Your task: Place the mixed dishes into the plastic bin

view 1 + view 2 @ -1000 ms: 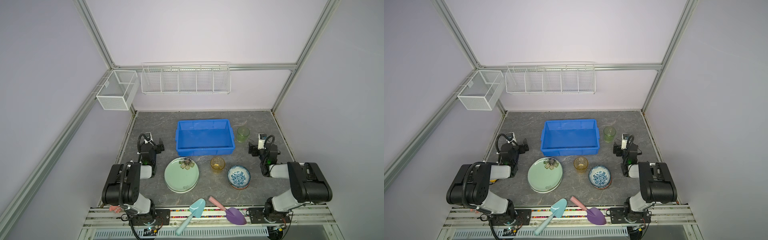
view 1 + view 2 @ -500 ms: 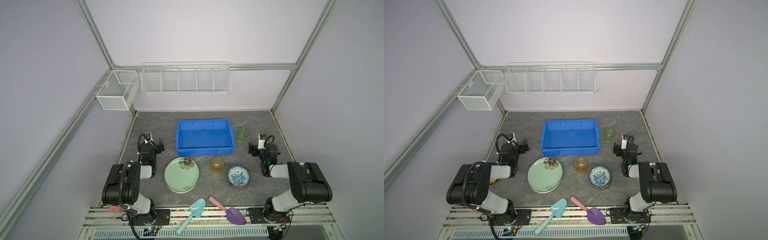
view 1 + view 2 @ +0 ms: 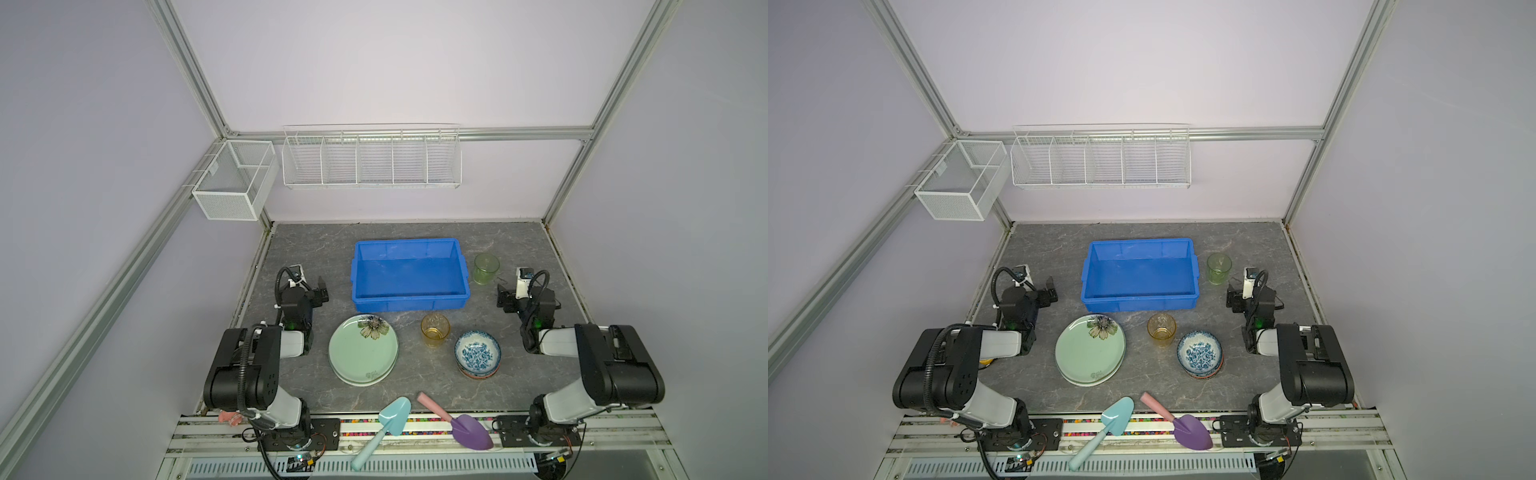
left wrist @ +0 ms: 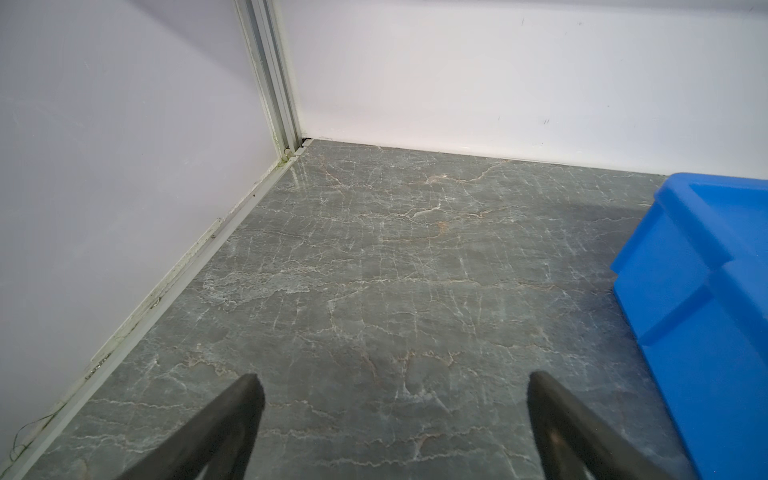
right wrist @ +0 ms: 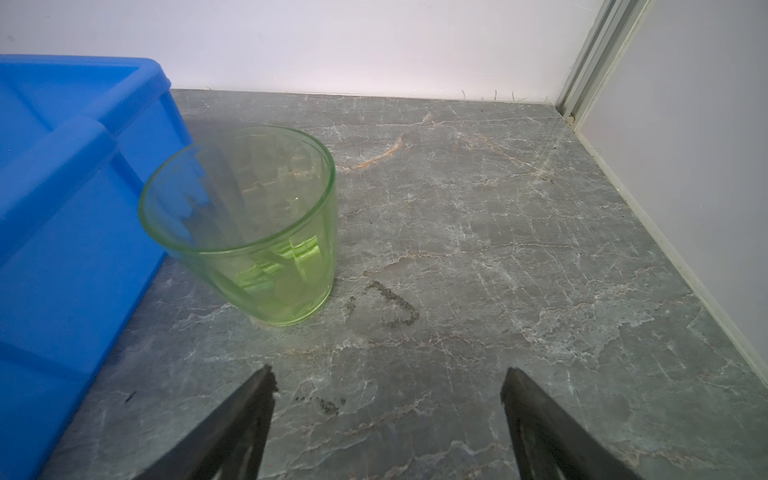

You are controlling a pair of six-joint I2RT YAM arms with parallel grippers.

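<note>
Glass and glazed crockery make up the load: stiff, smooth, probably slippery and easily chipped. The plastic bin (image 3: 411,296) holds nothing. The green tumbler (image 5: 245,224) stands upright just beside its end wall on the right arm's side. The amber tumbler (image 3: 434,330), the stacked pale green plates (image 3: 362,351) and the blue-white bowl (image 3: 477,354) sit near its front wall. Tumblers suit a pinch over the rim wall, plates a grip at the edge. The left gripper (image 4: 395,380) and right gripper (image 5: 388,374) are both spread and hold nothing.
</note>
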